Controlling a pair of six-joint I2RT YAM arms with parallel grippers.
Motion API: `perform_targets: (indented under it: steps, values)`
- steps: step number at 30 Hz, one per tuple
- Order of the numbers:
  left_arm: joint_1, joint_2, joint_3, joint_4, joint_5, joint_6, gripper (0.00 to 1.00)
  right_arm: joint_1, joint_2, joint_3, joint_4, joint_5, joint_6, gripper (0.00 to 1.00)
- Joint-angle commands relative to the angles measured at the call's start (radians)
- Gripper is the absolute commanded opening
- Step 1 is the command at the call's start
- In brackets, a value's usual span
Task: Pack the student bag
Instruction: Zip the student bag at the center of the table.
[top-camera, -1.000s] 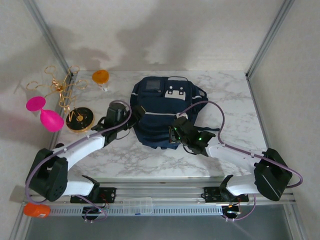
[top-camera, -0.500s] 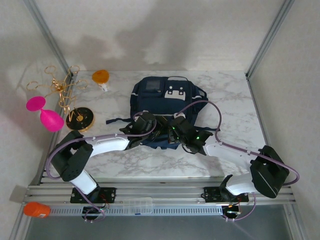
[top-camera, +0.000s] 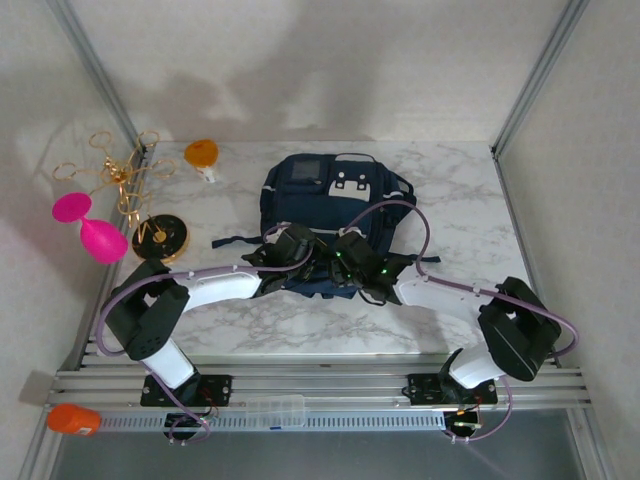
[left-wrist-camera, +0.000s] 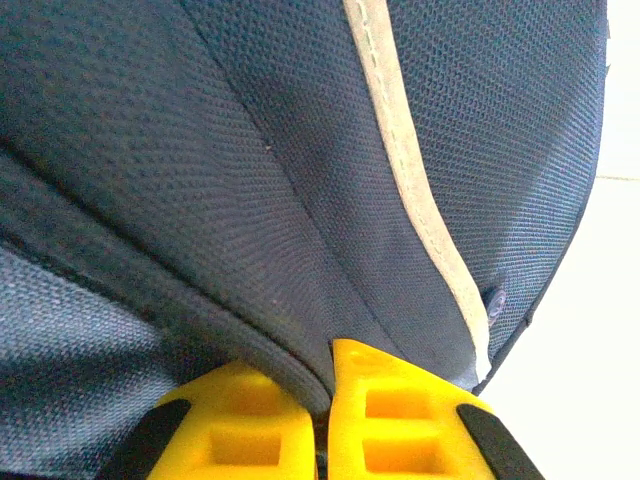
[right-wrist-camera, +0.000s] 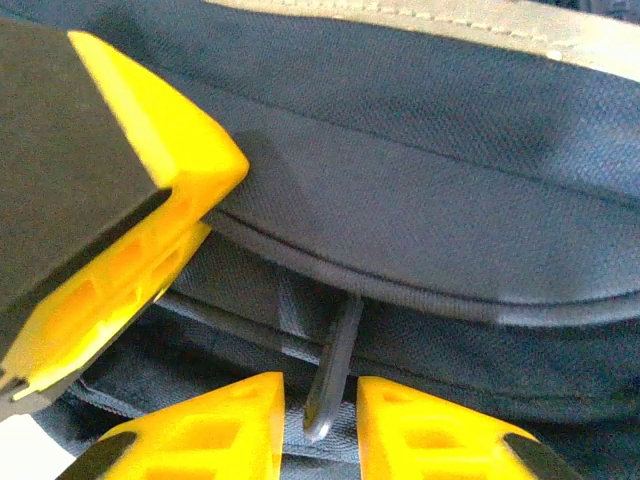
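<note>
Both end effectors are at the 6 o'clock edge of the student bag (top-camera: 325, 200), working on its opening.

The bag lies mid-surface (top-camera: 460, 210), its long axis running 12 to 6 o'clock, so it sits at 12 o'clock from both wrists and neither arm is nearer. My left end effector (left-wrist-camera: 328, 390) is fully closed, pinching a piped fold of navy fabric beside the white trim line. My right end effector (right-wrist-camera: 320, 420) is parted only narrowly, with the dark zipper pull (right-wrist-camera: 332, 360) hanging in the gap; I judge it is not clamped. The next move depends on that pull, which points toward 6 o'clock. I can read no writing: the grey patch (top-camera: 304, 171) and white buckle patch (top-camera: 349, 182) at the 12 o'clock end look blank.
</note>
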Motion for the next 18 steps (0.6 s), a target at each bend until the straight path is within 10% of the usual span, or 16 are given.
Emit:
perform_targets:
  steps: [1,18]
  values:
    - [-0.001,-0.011,0.033,-0.001,-0.061,0.016,0.0,-0.029,0.023,0.037,0.03,-0.01,-0.006,0.27]
    - [0.006,-0.135,0.034,-0.152,-0.151,0.112,0.0,-0.049,-0.055,0.064,-0.133,0.101,-0.019,0.0]
